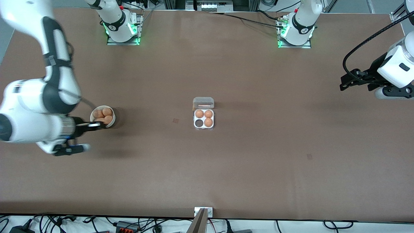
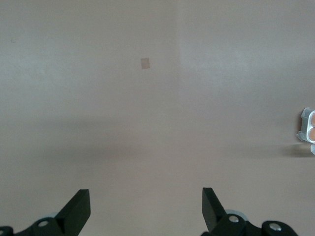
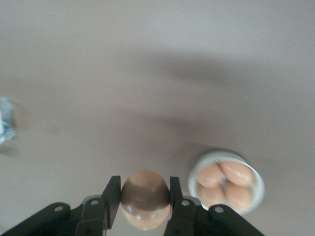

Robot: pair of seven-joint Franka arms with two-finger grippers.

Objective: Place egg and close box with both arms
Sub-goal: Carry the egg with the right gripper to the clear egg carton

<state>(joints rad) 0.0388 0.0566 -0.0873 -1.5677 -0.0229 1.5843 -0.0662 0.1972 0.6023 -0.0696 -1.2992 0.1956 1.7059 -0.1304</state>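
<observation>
The box (image 1: pixel 203 118) sits mid-table with its clear lid (image 1: pixel 203 103) open; three brown eggs fill its cells, and the cell (image 1: pixel 198 123) nearest the front camera at the right arm's end is empty. The box's edge also shows in the left wrist view (image 2: pixel 309 132). My right gripper (image 1: pixel 98 124) is over the bowl's rim, shut on a brown egg (image 3: pixel 145 199); its fingers (image 3: pixel 112 196) clamp the egg's sides. My left gripper (image 1: pixel 346 83) hangs open and empty over bare table at the left arm's end, and it also shows in the left wrist view (image 2: pixel 146 206).
A round white bowl (image 1: pixel 93 111) with several brown eggs (image 1: pixel 103 114) stands toward the right arm's end; it also shows in the right wrist view (image 3: pixel 197 172). Brown tabletop lies between the bowl and the box. A small metal bracket (image 1: pixel 203 212) sits at the table edge nearest the front camera.
</observation>
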